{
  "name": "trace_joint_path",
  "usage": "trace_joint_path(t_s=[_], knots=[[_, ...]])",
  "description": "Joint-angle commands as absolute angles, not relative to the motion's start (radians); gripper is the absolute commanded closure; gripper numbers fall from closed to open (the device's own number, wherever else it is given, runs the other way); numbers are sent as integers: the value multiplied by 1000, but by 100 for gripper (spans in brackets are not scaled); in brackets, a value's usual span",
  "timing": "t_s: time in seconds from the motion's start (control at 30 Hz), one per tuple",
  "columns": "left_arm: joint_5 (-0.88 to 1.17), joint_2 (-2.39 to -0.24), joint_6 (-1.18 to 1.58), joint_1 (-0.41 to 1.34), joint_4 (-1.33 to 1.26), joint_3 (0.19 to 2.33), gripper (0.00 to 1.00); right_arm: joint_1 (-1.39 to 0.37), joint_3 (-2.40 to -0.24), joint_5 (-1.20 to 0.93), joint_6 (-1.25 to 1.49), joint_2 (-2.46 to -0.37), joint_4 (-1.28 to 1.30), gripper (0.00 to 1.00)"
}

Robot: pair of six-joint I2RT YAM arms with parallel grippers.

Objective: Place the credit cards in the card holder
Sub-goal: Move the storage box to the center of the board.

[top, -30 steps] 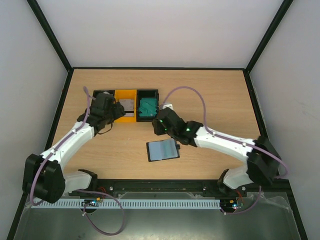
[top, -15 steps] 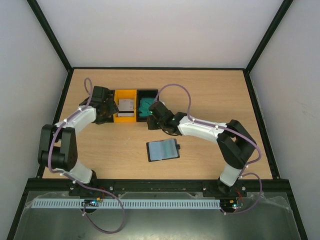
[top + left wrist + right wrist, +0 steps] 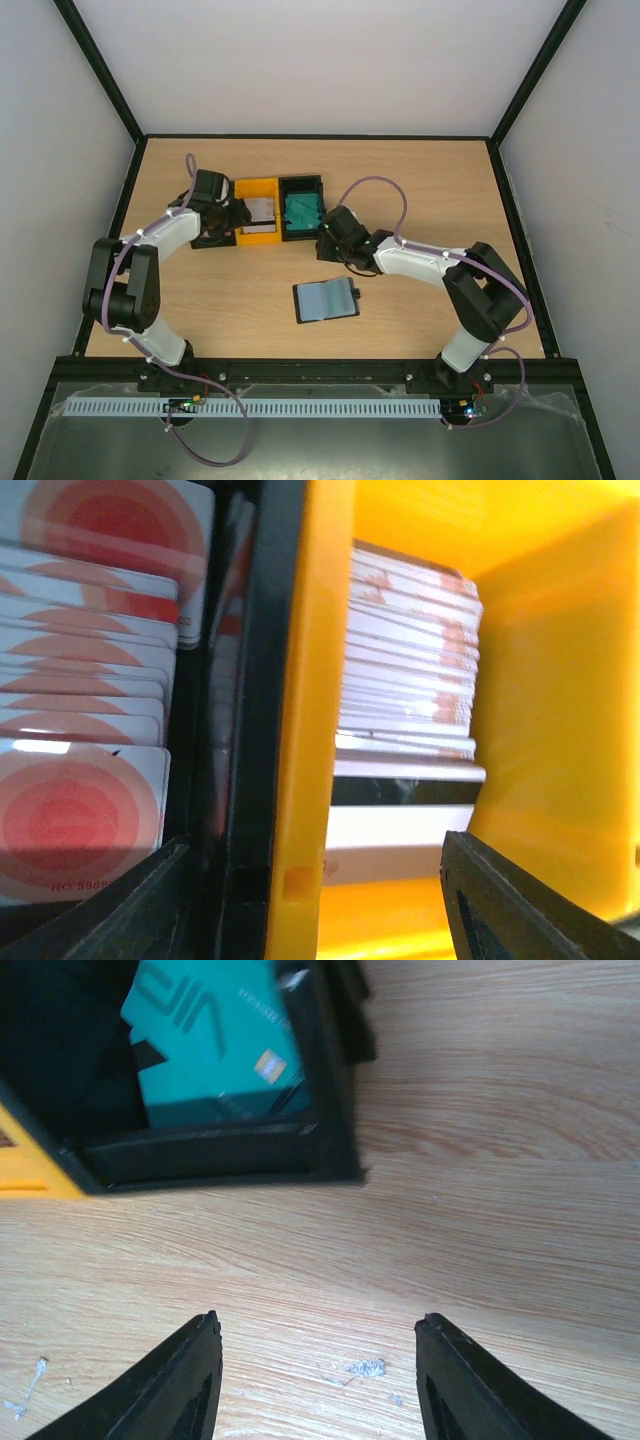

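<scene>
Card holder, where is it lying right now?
Top view: the card holder lies flat near the table's middle, on the near side of the black bin of teal cards, apart from it.

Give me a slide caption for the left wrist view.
Open left tool at the yellow bin of white cards, red-and-white cards beside.
</scene>
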State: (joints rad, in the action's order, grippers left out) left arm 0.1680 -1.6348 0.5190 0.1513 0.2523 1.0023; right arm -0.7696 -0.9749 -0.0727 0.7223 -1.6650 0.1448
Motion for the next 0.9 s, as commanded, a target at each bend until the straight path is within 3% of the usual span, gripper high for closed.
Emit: trace_joint_path(t_s=[0.0, 0.23, 0.43, 0.7, 0.87], knots=[[241, -1631, 496, 241, 237, 1014, 34, -752, -945, -68, 738, -1616, 120, 47], [184, -1633, 465, 382, 282, 1038, 35, -662, -868, -82, 759, -1556, 99, 47], [-53, -1620, 364, 550, 453, 1188, 35, -589, -801, -144, 766, -1523, 49, 47], [-114, -1724, 304, 577, 543, 1350, 33, -582, -773, -213, 751, -1546, -2, 47], [-72, -1828, 232, 578, 551, 1427, 41, -581, -772, -229, 749, -1569, -18, 48]])
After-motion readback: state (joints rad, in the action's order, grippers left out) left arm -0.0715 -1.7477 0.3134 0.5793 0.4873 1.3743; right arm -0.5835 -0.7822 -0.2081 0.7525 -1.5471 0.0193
